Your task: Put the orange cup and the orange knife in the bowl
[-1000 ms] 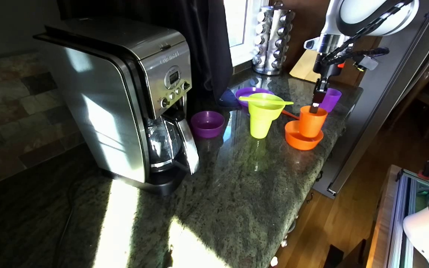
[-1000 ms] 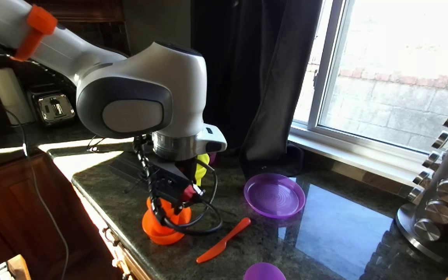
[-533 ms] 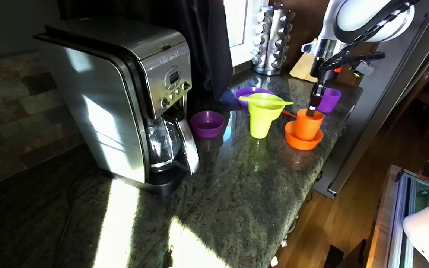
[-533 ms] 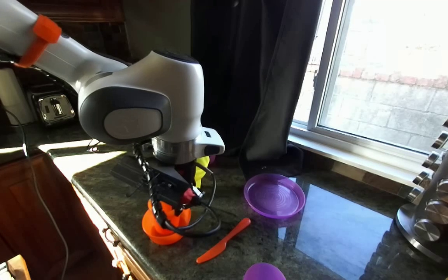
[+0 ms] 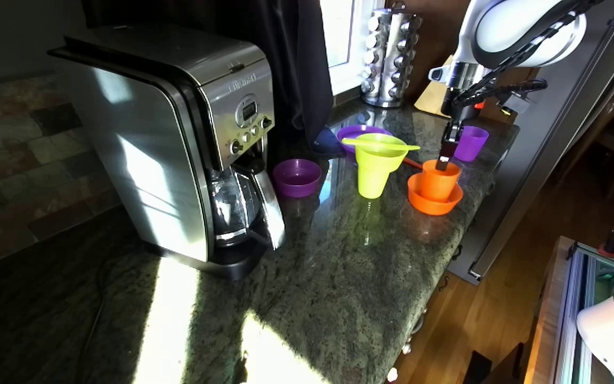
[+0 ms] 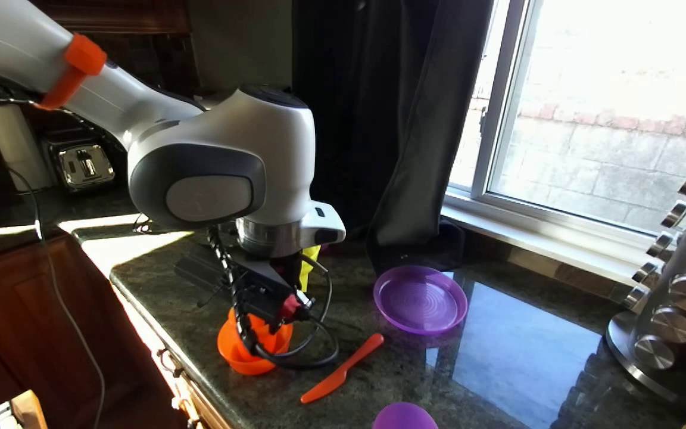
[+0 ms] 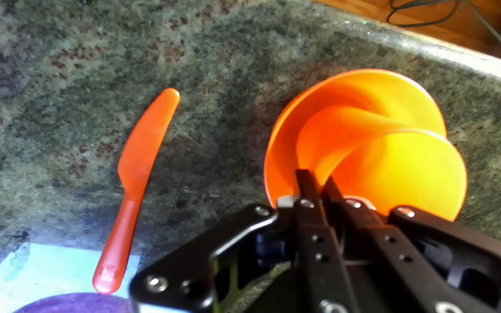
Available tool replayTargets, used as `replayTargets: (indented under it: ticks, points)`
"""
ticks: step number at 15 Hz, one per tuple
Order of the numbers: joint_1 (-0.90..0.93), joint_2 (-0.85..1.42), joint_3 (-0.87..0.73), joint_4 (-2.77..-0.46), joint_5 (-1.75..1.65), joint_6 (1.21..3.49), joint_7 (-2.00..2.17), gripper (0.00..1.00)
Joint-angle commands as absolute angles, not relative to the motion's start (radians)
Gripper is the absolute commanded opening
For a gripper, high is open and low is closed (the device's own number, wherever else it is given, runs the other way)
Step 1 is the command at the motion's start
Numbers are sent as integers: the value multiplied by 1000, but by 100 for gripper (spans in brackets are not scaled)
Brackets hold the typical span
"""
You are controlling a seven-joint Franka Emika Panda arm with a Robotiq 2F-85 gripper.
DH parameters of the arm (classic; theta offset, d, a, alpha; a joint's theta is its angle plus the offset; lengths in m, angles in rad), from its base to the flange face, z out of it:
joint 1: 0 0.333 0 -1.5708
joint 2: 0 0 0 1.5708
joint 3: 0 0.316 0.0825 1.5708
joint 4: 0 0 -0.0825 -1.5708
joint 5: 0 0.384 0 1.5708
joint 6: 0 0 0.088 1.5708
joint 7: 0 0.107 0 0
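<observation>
1. Right of centre in the wrist view, the cup [image 7: 411, 169] is in the bowl [image 7: 381, 84], its mouth lapping across the bowl's lower-right side as seen from there.
2. At bottom centre of that frame is the gripper [image 7: 318, 180], narrow, with the cup's left-hand wall pinched between its jaws.
3. Right of centre in an exterior view, the cup [image 5: 437, 184] looks about upright; the bowl's front hides whether its base touches the floor of the bowl.
4. Coming next, probably, is the release, and it turns on that: base within the rim, then jaws apart.
5. Left of the gripper in the wrist view, well apart, the knife [image 7: 135, 187] lies on the counter [image 7: 215, 108], handle toward the lower left; closing across it later would likely need only a slight turn.
</observation>
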State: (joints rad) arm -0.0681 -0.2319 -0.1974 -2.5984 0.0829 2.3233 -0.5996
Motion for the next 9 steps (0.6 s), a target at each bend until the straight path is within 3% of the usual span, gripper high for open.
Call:
replayTargets:
  ticks: [1,3,9]
  points:
    - [-61,-226,-202,-2616,110,2365,-613,37]
    - [-61,-225,-202,-2615,109,2362,-615,40]
    - [-54,-260,-209,-2606,148,2295,-639,84]
